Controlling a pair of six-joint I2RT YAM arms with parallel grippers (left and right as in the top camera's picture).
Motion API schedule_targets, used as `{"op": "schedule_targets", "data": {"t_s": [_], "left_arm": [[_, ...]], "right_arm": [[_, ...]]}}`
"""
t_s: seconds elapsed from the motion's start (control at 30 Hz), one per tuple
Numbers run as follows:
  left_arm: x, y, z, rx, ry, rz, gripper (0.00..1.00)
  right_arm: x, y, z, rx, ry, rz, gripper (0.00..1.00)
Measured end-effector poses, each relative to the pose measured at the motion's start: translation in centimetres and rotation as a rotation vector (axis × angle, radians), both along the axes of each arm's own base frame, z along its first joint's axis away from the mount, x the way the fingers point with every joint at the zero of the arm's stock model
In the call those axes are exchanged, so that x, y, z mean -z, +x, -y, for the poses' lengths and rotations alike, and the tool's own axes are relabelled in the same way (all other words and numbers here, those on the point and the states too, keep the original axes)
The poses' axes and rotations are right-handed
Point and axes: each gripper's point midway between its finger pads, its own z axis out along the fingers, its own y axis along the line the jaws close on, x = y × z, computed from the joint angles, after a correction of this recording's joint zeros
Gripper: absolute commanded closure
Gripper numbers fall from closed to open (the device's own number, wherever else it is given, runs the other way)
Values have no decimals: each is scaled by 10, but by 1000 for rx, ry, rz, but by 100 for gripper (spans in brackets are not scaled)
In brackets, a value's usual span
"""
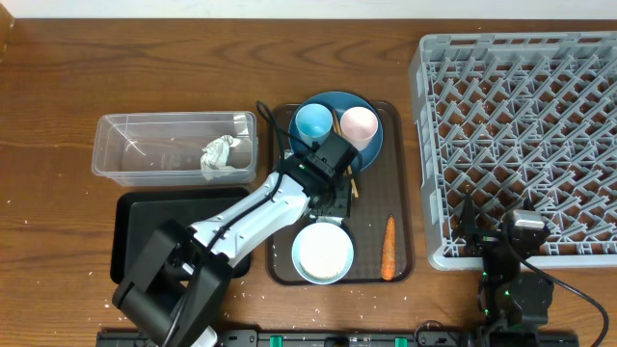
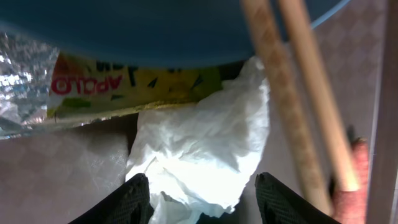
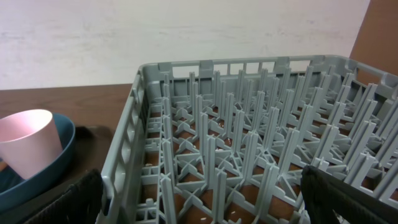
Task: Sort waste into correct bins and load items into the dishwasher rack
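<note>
The left gripper (image 2: 203, 198) was held half open with nothing gripped, its jaws set astride the crumpled white paper tissue (image 2: 199, 134), which lay between and just ahead of them, presumably so that it could be pinched for binning.

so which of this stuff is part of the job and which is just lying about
Job: crumpled white tissue, yellow-green snack wrapper, orange carrot, dark blue round plate, light blue cup, pale pink cup, white bowl, wooden chopsticks, clear plastic tub, black tray, grey dishwasher rack.
Lying about: dark brown serving tray, wooden table.
</note>
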Motion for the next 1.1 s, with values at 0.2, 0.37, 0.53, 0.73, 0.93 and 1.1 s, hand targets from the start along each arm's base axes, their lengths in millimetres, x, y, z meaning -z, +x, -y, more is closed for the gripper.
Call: {"op": "schedule_targets", "data": {"t_s": [0.2, 0.37, 0.53, 0.73, 0.93, 1.1], "left_arm": [[7, -4, -3, 0, 6, -8, 43], [6, -1, 1, 2, -12, 5, 43], [13, 0, 2, 3, -10, -4, 46], [32, -5, -1, -6, 24, -51, 80], [33, -6, -2, -8, 26, -57, 93], [30, -14, -8, -10, 46, -82, 94]], "right_arm": [[0, 0, 0, 0, 0, 0, 1], [0, 0, 0, 0, 0, 0, 1], [0, 0, 0, 0, 0, 0, 1], [0, 0, 0, 0, 0, 0, 1], [0, 0, 0, 0, 0, 0, 1], [0, 0, 0, 0, 0, 0, 1]]}}
